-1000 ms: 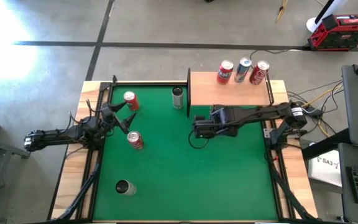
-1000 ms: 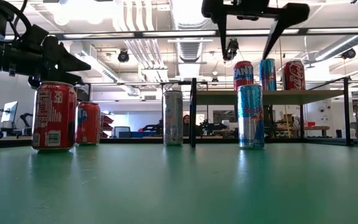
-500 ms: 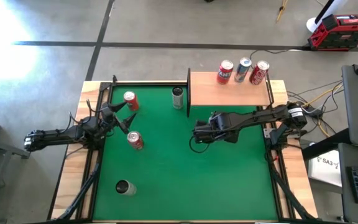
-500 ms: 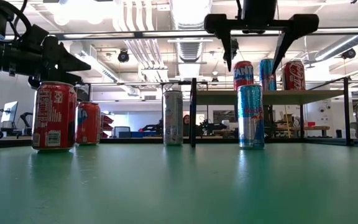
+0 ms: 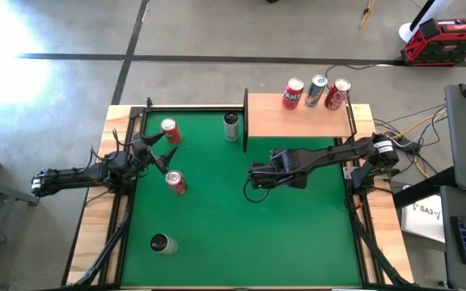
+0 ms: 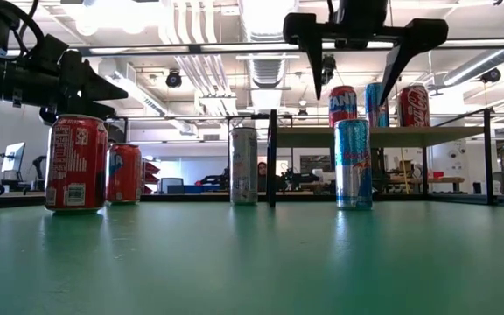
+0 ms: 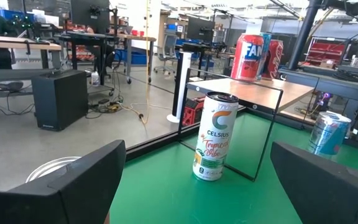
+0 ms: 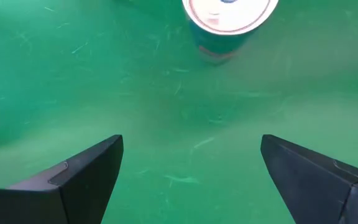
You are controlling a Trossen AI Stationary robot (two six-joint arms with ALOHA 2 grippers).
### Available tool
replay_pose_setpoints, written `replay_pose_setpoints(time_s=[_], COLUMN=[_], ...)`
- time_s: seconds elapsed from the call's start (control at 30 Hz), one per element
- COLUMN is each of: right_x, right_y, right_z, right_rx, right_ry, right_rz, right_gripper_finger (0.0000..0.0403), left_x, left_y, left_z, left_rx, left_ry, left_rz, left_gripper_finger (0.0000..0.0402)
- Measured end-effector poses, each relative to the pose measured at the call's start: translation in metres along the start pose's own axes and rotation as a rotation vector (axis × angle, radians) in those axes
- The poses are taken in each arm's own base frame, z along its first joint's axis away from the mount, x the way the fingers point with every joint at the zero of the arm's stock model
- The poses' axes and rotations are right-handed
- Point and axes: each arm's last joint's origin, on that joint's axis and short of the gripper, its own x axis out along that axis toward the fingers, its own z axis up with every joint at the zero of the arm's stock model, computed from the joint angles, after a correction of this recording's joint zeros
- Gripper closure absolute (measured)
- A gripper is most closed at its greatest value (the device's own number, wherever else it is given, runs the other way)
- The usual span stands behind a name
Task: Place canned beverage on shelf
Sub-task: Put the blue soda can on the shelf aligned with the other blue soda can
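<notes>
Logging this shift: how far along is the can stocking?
Done: three cans stand on the shelf. In hand: nothing is gripped; the right gripper hangs open above the blue can on the mat, while the left gripper waits open between two red cans. Left: five cans stand on the green mat, including the Celsius can beside the shelf.

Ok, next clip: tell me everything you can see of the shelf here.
The shelf is a small rectangular light-wood board with thin black metal side rails, raised above the green mat at the table's far right. Three upright cans stand in a row along its far edge: a red Fanta can, a blue-and-silver can and a red Coca-Cola can. A Celsius can stands on the mat just beside its left rail. No gripper touches it.
</notes>
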Motion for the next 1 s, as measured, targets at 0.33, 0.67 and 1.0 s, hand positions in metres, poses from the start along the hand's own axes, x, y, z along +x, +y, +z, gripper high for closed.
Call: replay_pose_setpoints(time_s=[0.33,0.67,1.0], right_x=[0.011,0.034,0.057], right_y=[-0.001,0.002,-0.002], right_z=[-0.002,0.003,0.012], right_rx=[0.013,0.038,0.056], right_ry=[-0.043,-0.252,-0.287], right_rz=[-0.084,-0.163,-0.213], right_gripper_finger=[0.003,0.003,0.003], left_x=[0.0,0.0,0.0], left_y=[0.0,0.0,0.0], left_z=[0.0,0.0,0.0], left_rx=[0.0,0.0,0.0], left_ry=[0.0,0.0,0.0], left_rz=[0.0,0.001,0.0], left_gripper_finger=[0.0015,0.0015,0.0015])
